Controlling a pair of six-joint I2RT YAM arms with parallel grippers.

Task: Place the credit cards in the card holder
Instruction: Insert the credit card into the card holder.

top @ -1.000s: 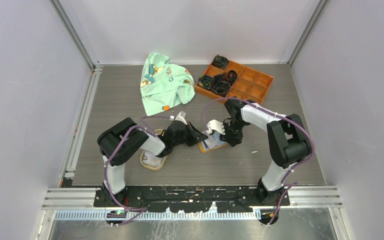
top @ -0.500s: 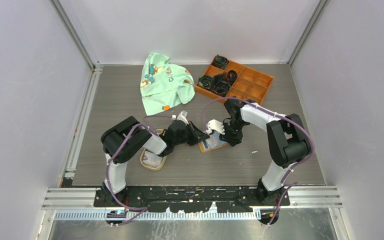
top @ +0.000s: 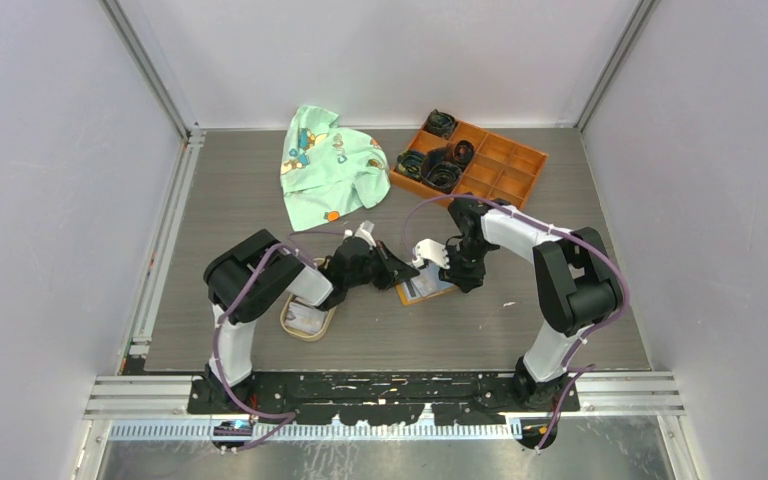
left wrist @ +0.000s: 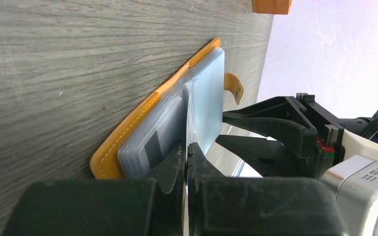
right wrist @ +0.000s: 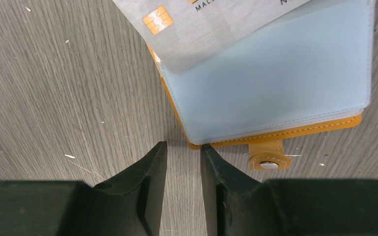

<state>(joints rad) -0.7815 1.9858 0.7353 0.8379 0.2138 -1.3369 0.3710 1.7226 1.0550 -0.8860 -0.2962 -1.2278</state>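
Your left jaws are clamping shut on a silver credit card (right wrist: pixel 211 29), holding it on edge with one corner reaching over the pale slots of the card holder (right wrist: pixel 275 93), which is lying open on the desk (right wrist: pixel 54 73). Your right jaws are standing partly open with nothing between them, their tips sitting at the holder's near orange edge, beside the snap tab (right wrist: pixel 268 158).

My pincer (right wrist: pixel 182 146) hangs with its black fingers (right wrist: pixel 147 196) slightly apart over the grey wood-grain tabletop (right wrist: pixel 54 88), the open orange card holder with pale blue plastic sleeves (right wrist: pixel 275 88) just beyond their tips, a silver chip card (right wrist: pixel 211 29) overlapping its far-left corner.
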